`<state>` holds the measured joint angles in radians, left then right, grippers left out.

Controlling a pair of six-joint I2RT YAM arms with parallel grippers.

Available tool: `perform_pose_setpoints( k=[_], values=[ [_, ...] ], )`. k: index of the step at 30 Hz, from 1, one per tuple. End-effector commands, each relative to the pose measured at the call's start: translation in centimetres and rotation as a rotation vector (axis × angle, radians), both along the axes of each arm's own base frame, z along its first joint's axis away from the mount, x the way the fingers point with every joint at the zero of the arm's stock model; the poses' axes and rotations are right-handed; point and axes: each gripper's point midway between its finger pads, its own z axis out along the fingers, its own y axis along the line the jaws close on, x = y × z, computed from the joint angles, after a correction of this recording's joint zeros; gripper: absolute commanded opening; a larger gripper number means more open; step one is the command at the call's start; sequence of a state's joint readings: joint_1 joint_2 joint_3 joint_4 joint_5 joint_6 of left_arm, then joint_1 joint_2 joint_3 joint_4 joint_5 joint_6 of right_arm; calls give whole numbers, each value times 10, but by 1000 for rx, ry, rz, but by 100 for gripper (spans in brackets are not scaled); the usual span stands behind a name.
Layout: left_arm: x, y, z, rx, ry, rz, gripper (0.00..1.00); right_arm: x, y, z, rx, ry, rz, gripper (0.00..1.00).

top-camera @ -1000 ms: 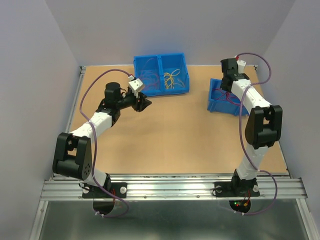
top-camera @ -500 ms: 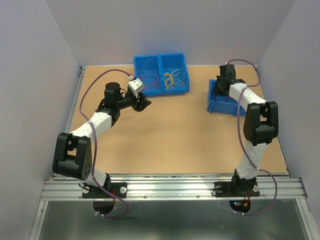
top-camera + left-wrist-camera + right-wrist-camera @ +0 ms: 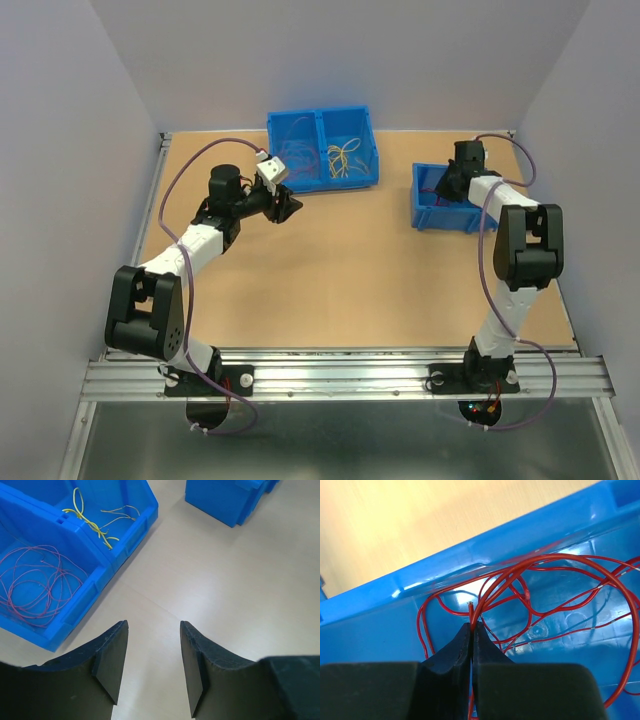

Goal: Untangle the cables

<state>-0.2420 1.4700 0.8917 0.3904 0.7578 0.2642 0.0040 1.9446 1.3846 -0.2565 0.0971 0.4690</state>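
Observation:
Bright red cables lie looped inside the small blue bin at the table's right. My right gripper reaches down into that bin and is shut on one red cable close to its cut end. Dark red cables coil in the left compartment of the double blue bin, and yellow cables lie in its right compartment. My left gripper hovers open over bare table just in front of the double bin, with nothing between its fingers.
The double bin stands at the back centre of the table. The small bin's corner shows at the top of the left wrist view. Grey walls close the table on three sides.
My right wrist has swung down into the small bin, which has shifted slightly. The left arm has not moved.

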Motion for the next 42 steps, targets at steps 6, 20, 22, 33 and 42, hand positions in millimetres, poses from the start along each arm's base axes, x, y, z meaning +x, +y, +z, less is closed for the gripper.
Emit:
perform_pose_setpoints(
  k=[6, 20, 22, 33, 42],
  values=[
    [-2, -4, 28, -11, -92, -19, 59, 2, -17, 54, -50, -144, -94, 30],
    [-1, 1, 33, -7, -122, 14, 72, -55, 8, 149, 94, -356, -52, 100],
    [-2, 2, 35, -10, -128, 21, 72, -68, 37, 139, 111, -350, 17, 100],
    [-11, 19, 64, -8, -227, 96, 79, -146, 134, 153, 232, -634, 393, 100],
    [-60, 85, 94, -20, -403, 287, 98, -167, 182, 162, 188, -759, 523, 100]
  ],
)
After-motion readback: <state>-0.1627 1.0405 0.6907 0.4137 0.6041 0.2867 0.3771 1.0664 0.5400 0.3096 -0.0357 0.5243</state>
